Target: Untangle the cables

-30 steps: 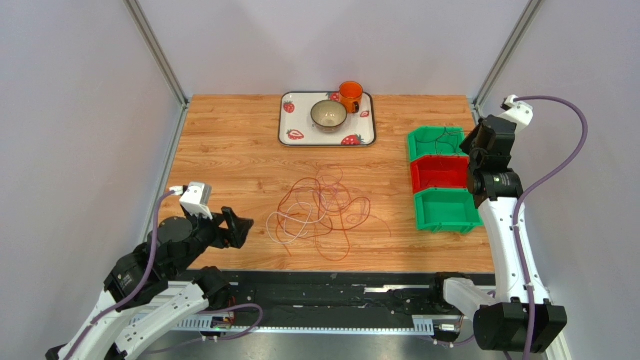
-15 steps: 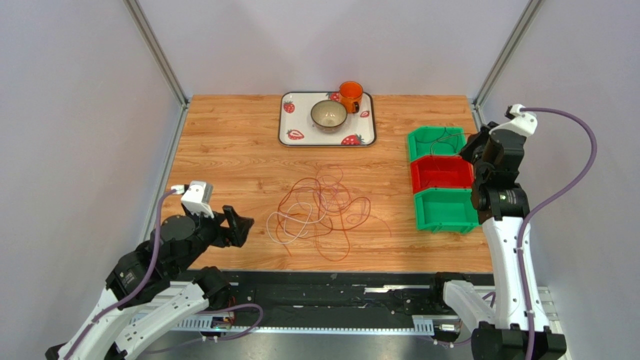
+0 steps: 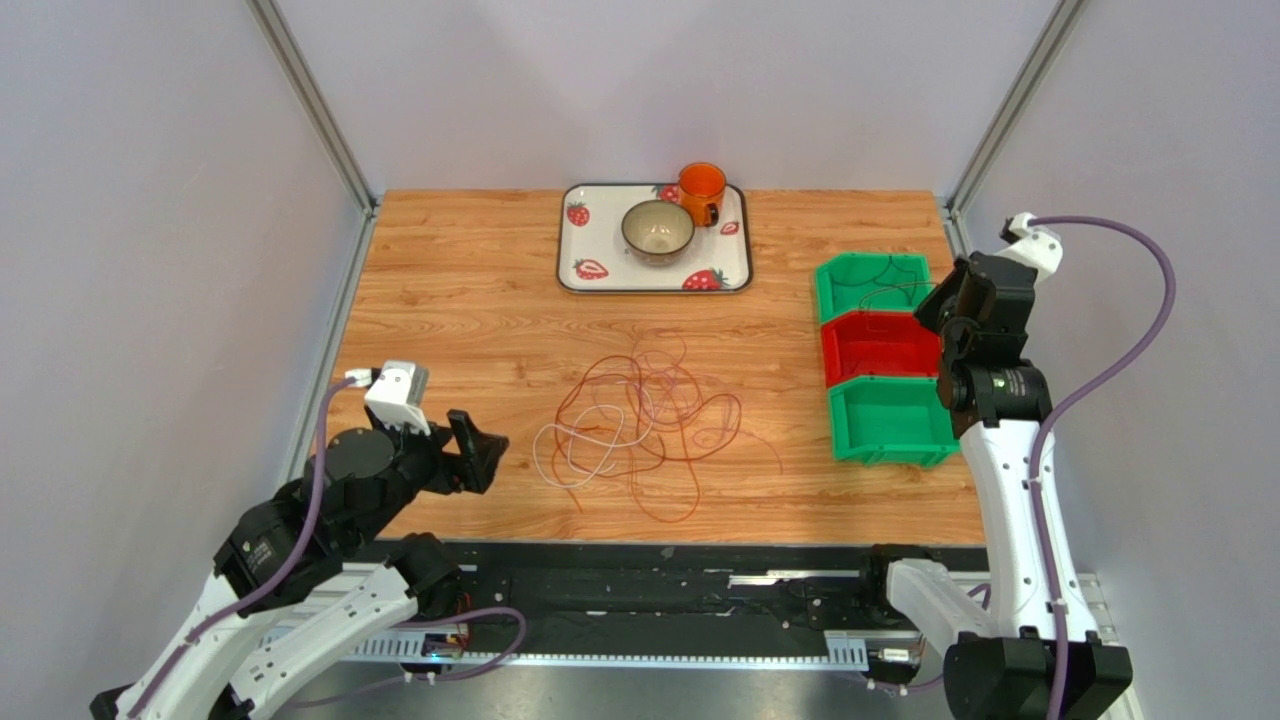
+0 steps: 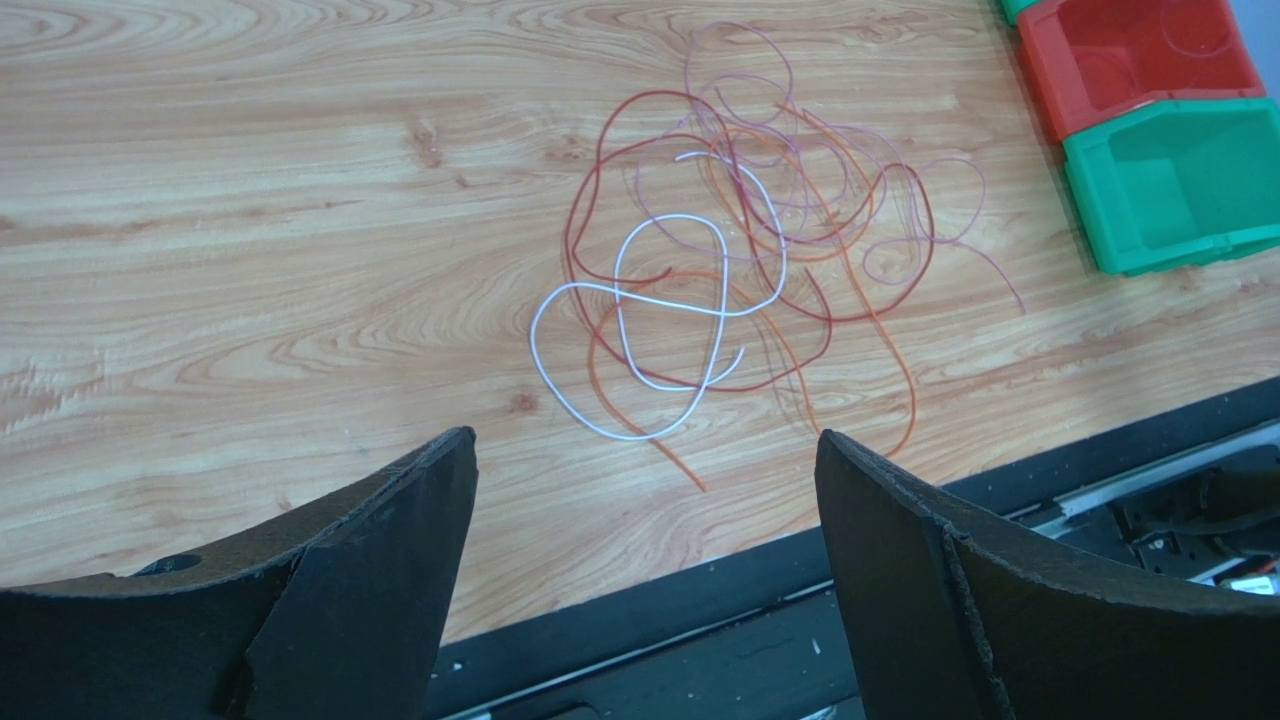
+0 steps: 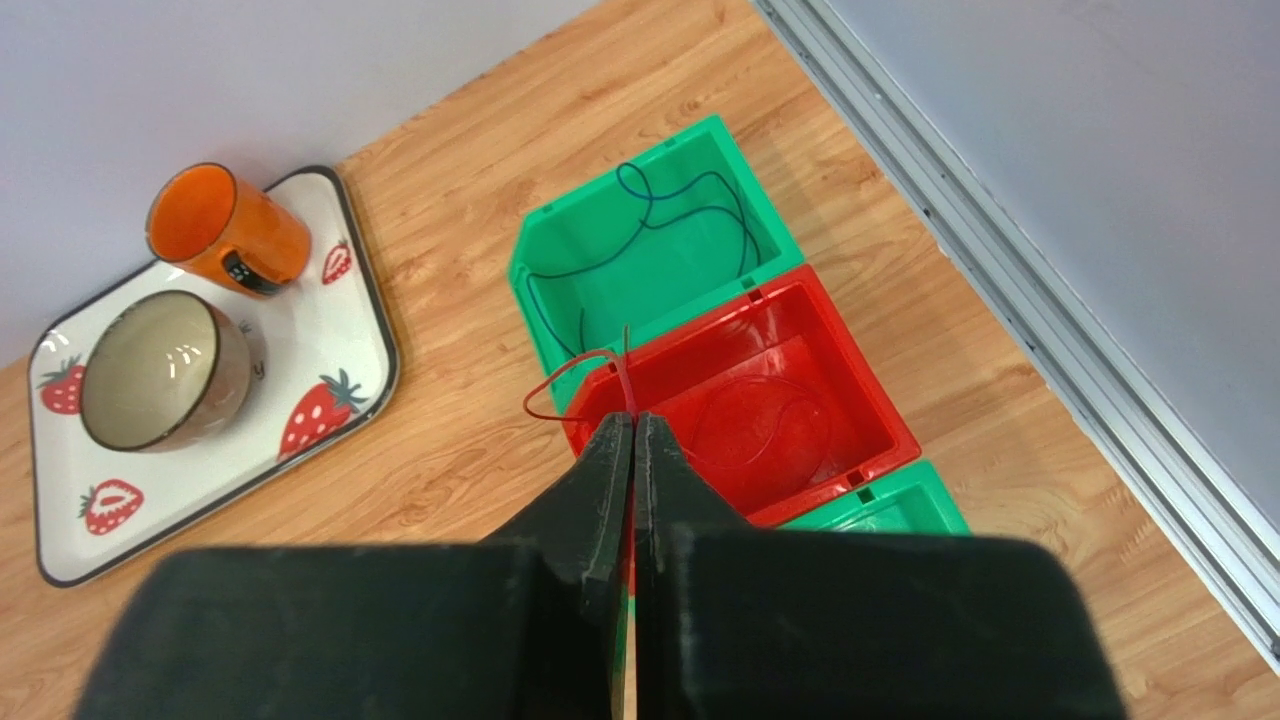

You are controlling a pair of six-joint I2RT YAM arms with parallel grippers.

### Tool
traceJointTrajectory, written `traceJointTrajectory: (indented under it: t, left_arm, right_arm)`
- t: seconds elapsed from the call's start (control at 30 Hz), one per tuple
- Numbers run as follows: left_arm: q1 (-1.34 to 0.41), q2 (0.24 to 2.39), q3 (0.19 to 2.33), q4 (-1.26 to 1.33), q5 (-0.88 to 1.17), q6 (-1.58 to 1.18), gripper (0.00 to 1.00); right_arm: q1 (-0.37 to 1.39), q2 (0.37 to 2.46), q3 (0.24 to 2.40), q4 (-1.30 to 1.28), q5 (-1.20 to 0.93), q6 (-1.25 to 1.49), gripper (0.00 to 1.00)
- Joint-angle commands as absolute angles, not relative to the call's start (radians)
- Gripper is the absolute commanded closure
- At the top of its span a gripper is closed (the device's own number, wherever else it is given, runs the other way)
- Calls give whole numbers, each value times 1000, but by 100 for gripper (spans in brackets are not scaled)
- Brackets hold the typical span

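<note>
Roughly midway along the near edge of the wooden table [image 3: 451, 300] lie the cables [image 4: 721, 285], a flat tangle of red, orange, pale and white loops crossing one another. The left gripper [image 4: 643, 450] hovers just nearer and to the left of the tangle, jaws wide apart and holding nothing. The right gripper [image 5: 633, 428] hangs over the red bin [image 5: 679, 375] at the right edge, fingers pressed together on a thin red cable [image 5: 568, 375] whose loop sticks out past the bin's corner.

Likely trouble: that hair-thin strand is pinched only at the fingertips and could slip free. On release it could drop outside the bin or into the far green bin [image 5: 601, 300], which holds a dark cable [image 5: 684, 195]. At the tangle, the wide jaws may close on several crossing strands and drag the whole knot, perhaps off the near edge.

Around: a near green bin [image 3: 894, 420] completes the row. A strawberry tray [image 3: 598, 240] with a bowl [image 3: 658, 228] and an orange mug [image 3: 700, 188] sits at the far edge, well apart. Nothing stands between the left gripper and the tangle
</note>
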State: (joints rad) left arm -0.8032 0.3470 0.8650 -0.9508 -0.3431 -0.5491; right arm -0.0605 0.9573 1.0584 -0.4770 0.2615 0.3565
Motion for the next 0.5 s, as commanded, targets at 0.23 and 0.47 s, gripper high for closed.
traceJointTrajectory:
  t: [0.23, 0.47]
  left_arm:
    - [-805, 367, 868, -948, -354, -558, 9]
    - [-804, 365, 870, -951, -356, -558, 9]
  right_arm:
    - [-83, 1064, 1048, -469, 285, 388, 100]
    - [-94, 1180, 1037, -433, 314, 403, 100]
